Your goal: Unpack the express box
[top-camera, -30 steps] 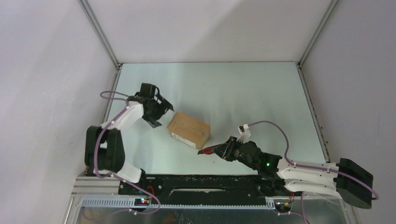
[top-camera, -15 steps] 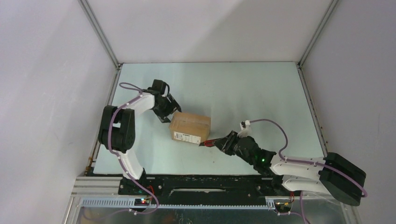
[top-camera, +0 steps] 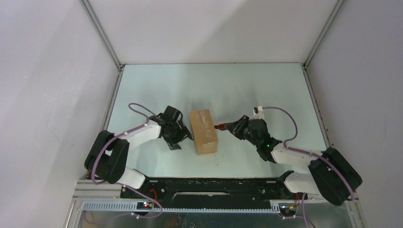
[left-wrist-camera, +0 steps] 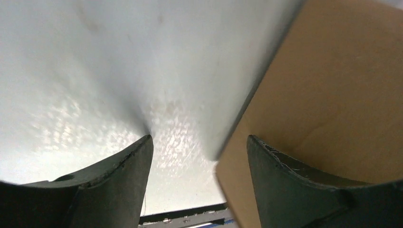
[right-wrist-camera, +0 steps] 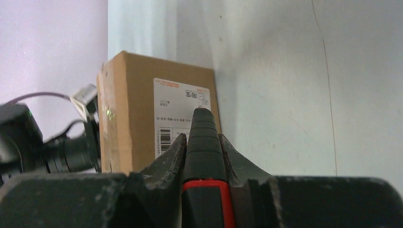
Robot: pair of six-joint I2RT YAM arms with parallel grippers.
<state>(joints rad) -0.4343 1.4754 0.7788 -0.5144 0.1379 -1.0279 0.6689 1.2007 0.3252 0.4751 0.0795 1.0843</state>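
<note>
The small brown cardboard express box (top-camera: 204, 131) lay near the middle of the pale green table (top-camera: 266, 90), its long side running from the near edge toward the far edge. It sat between the two grippers, the left gripper (top-camera: 183, 135) just beside its left face and the right gripper (top-camera: 235, 127) just off its right face.

In the left wrist view the left gripper (left-wrist-camera: 199, 142) stood partly open, with bare table showing between its dark fingers (left-wrist-camera: 119, 183) and nothing clamped. A lower corner of the box (left-wrist-camera: 332, 90) reached into that gap. The right-hand finger overlapped the cardboard, though contact could not be told from that close, blurred view.

The right gripper (right-wrist-camera: 203, 137) was closed tight on a red-and-black utility knife (right-wrist-camera: 204, 161). The knife pointed at the white shipping label (right-wrist-camera: 178, 111) on the box's side (right-wrist-camera: 128, 109), its tip at or just short of the label.

There was one box, one label, one knife and two grippers.
</note>
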